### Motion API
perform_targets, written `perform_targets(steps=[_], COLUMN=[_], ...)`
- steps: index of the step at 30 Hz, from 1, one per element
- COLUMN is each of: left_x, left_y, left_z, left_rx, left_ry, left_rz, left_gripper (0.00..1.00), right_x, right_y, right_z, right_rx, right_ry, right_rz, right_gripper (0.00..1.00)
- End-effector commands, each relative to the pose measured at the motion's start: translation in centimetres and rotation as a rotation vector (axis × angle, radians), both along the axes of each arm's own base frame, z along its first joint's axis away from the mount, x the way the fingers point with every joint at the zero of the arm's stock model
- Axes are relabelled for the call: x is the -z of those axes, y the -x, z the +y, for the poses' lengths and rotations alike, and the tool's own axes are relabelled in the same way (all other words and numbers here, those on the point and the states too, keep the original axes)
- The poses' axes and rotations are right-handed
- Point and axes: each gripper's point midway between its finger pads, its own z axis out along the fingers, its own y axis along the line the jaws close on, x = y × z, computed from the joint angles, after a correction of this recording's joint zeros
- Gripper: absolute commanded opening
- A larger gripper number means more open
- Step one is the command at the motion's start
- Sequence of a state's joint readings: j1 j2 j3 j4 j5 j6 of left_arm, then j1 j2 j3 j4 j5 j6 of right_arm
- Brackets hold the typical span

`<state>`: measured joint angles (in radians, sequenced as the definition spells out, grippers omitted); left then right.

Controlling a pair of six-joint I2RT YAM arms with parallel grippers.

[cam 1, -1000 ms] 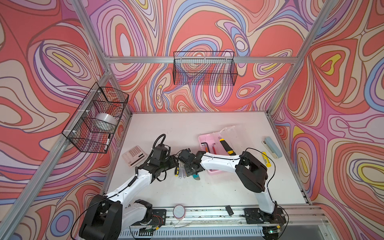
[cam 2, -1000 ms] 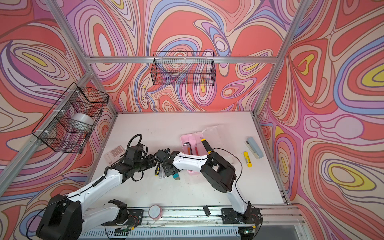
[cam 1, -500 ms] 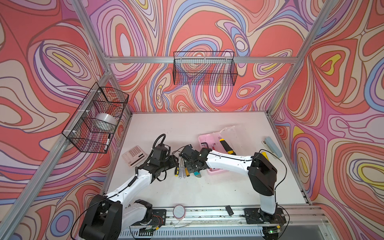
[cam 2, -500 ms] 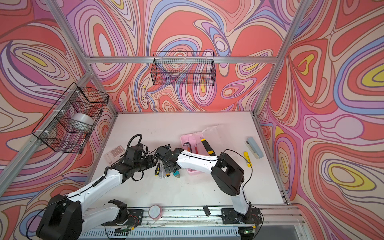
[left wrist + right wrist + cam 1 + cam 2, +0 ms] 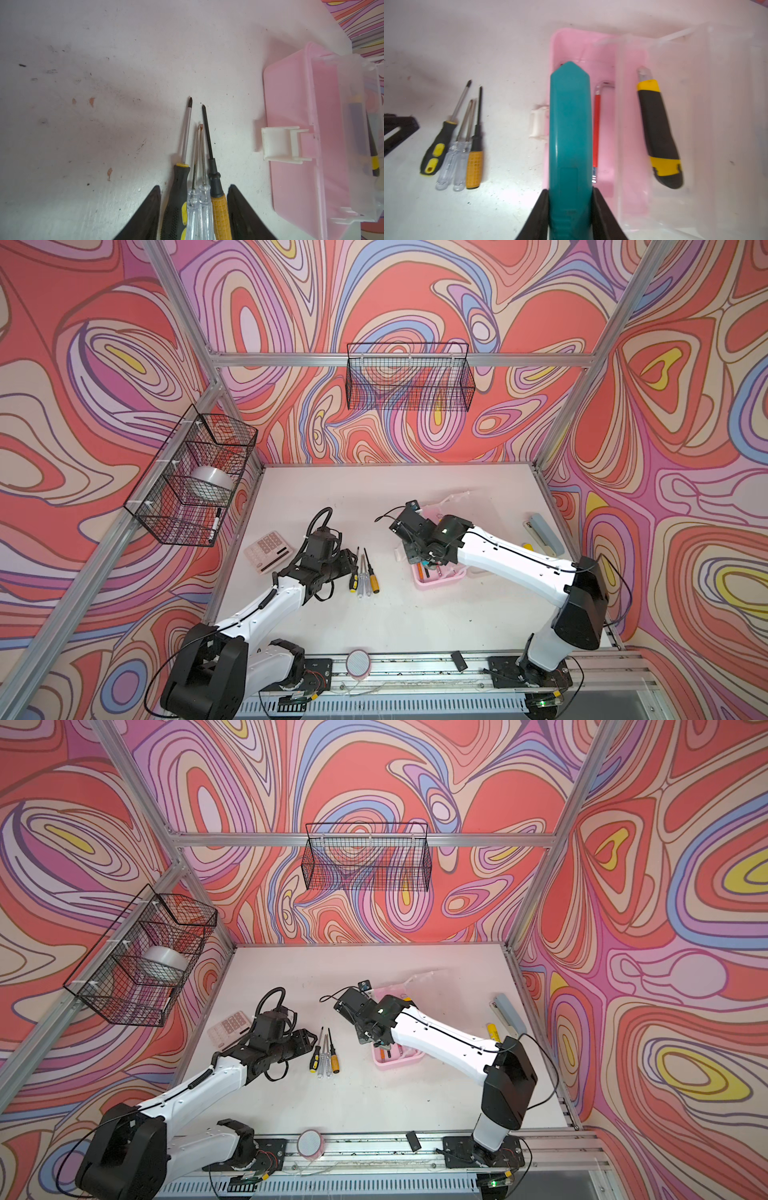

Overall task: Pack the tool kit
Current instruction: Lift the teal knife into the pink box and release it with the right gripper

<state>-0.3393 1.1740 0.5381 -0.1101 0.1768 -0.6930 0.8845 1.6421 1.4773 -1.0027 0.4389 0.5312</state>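
Jaws of the right gripper (image 5: 570,190) clench the teal tool (image 5: 571,124) lengthwise over the tool kit case (image 5: 581,41) below them, probably to fit beside the red hex key (image 5: 596,128); the left gripper (image 5: 194,187) hovers by the screwdrivers (image 5: 202,207), jaws parted, empty

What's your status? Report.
Left gripper open, at four screwdrivers on table. Right gripper shut on teal tool, above open case. Red hex key inside, knife on lid. Nothing blocking.

Calculator (image 5: 269,551), grey-blue bar (image 5: 547,533), wall basket (image 5: 178,526) holding tape roll (image 5: 212,485)
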Motion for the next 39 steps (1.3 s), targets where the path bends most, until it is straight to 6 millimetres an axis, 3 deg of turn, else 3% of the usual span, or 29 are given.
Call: perform_targets(steps=[1,6,16,24,29,33,36,39], left_x=[-1.0,-0.7,-0.9,-0.9,-0.9,-1.0,-1.2,-1.2], left_y=[-1.1,-1.0,-0.7,-0.8,-0.8,-0.8,-0.8,-0.6], left_z=[-0.3,-0.4,-0.3,-0.5,-0.8,-0.6,-0.5,-0.5], left_rx=[-0.007,-0.001,0.002,0.013,0.025,0.025,0.024,0.024], left_ry=[0.019,0.023,0.012,0.018,0.027,0.018,0.014,0.009], left_rz=[-0.026,-0.017,-0.016,-0.015,-0.012,-0.016,-0.021,-0.019], left_gripper=[0.53,0.52,0.52,0.52,0.53,0.53,0.54,0.54], right_x=[-0.6,1.3,4.8,6.7,7.1,6.8,5.9,4.3], right_y=[-1.2,-3.2,-5.4,-6.1,-6.2,-6.2,-6.3,-6.2], right_z=[-4.4,-6.5,-6.8,-7.0,-6.4,-6.4,-6.4,-6.5], right_rx=[0.053,0.071,0.063,0.061,0.051,0.056,0.06,0.068], right_ry=[0.066,0.041,0.079,0.076,0.051,0.049,0.036,0.017], right_rz=[-0.026,-0.003,0.026,0.056,0.07,0.069,0.056,0.036], right_gripper=[0.23,0.22,0.23,0.24,0.29,0.42,0.51,0.51])
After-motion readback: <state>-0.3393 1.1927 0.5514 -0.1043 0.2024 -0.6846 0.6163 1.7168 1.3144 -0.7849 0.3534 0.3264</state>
